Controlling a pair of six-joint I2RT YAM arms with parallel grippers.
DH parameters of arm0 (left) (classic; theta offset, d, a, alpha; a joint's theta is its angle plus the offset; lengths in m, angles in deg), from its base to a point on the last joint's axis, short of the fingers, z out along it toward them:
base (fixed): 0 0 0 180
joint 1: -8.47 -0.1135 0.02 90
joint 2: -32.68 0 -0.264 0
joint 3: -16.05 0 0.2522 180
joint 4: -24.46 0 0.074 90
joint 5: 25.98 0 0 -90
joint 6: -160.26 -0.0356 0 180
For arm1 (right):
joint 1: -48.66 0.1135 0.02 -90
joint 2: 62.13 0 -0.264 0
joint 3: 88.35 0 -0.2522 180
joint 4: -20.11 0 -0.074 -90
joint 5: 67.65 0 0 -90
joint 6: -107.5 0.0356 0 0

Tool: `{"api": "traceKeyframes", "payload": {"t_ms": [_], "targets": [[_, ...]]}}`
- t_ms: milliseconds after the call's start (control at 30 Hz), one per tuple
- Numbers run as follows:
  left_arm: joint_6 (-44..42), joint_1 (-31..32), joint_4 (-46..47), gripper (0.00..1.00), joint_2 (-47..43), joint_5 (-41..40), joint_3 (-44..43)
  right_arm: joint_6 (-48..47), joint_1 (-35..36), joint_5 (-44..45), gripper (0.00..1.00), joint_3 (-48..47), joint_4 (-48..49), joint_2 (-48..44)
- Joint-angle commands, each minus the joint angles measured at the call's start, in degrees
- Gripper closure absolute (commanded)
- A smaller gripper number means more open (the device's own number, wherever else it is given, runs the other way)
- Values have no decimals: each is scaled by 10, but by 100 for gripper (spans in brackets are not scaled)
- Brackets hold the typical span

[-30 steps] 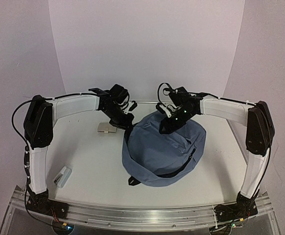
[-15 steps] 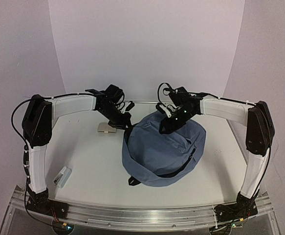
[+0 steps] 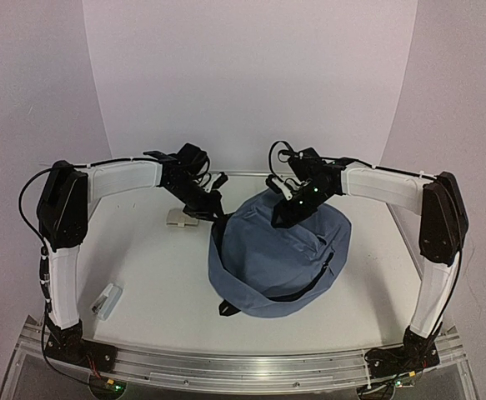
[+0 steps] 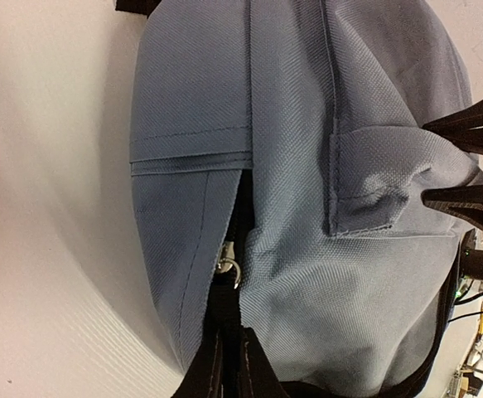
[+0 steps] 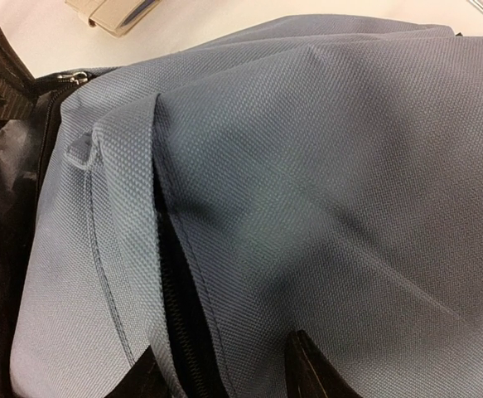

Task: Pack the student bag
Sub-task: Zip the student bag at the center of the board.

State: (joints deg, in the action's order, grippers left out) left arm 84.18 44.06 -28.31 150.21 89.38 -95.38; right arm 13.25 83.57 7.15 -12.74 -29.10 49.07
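1. Smooth white table (image 3: pixel 159 275), with a curved white backdrop (image 3: pixel 251 83) wrapping round behind.
2. The backpack (image 3: pixel 276 250) is soft slate-blue woven fabric, a rounded lump just off centre toward 3 o'clock.
3. Flat cream pad (image 3: pixel 180 218) at 11 o'clock, little white-grey gadget (image 3: pixel 105 300) at 8.
4. The left gripper (image 4: pixel 231 348) has its fingers pretty much closed, right by the metal zipper pull (image 4: pixel 229 267). The right gripper (image 5: pixel 224 352) has its fingers apart around a fabric fold at the backpack's 12 o'clock.
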Motion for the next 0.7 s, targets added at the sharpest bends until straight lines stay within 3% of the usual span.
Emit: {"api": "traceKeyframes", "payload": {"t_ms": [0, 133, 667], "targets": [[6, -3, 1, 93, -18, -5, -1, 7, -14, 41, 56, 14, -37, 8], [8, -3, -3, 100, -17, -8, -7, 8, -14, 43, 56, 13, -37, 9], [5, 38, -89, 100, -181, -70, 137, 21, -26, 69, 57, 1, -36, 34]]}}
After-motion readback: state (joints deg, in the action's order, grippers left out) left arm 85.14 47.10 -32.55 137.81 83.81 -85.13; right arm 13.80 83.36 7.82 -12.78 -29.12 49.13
